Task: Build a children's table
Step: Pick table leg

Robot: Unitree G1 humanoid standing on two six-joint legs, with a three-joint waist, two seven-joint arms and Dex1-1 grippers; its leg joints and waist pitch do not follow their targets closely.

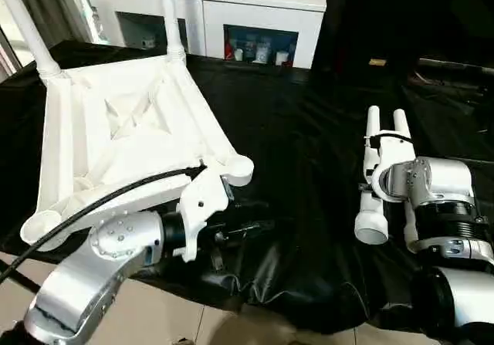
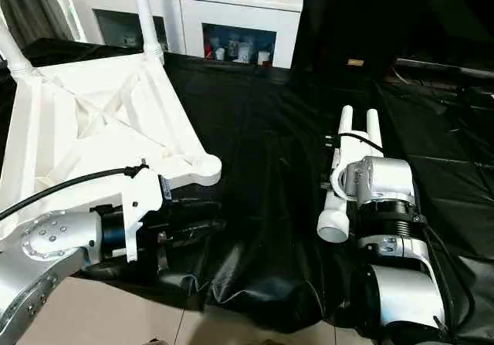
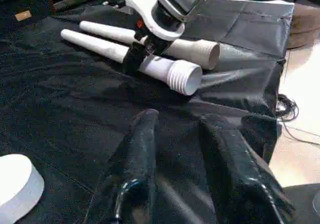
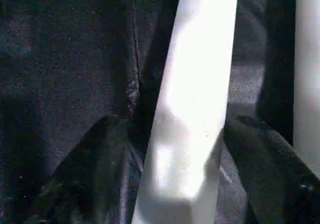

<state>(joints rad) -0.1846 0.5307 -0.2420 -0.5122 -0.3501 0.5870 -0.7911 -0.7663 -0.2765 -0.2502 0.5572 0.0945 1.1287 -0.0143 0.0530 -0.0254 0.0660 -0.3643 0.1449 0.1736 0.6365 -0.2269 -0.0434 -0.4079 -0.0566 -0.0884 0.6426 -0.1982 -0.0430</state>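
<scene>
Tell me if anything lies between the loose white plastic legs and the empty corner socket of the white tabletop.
Nothing visible does: bare black cloth separates the loose legs from the nearest empty socket. The left gripper sits nearer the robot, beside that path.

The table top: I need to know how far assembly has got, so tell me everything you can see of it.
The table top is white plastic. It lies upside down, tilted, on the black-draped work table, ribbed underside up with diagonal braces. Two legs already stand in its far corner sockets. The near sockets are empty. Two more legs lie apart on the robot's right, under the right gripper. The left gripper hovers beside the near corner, fingers apart, holding nothing.
</scene>
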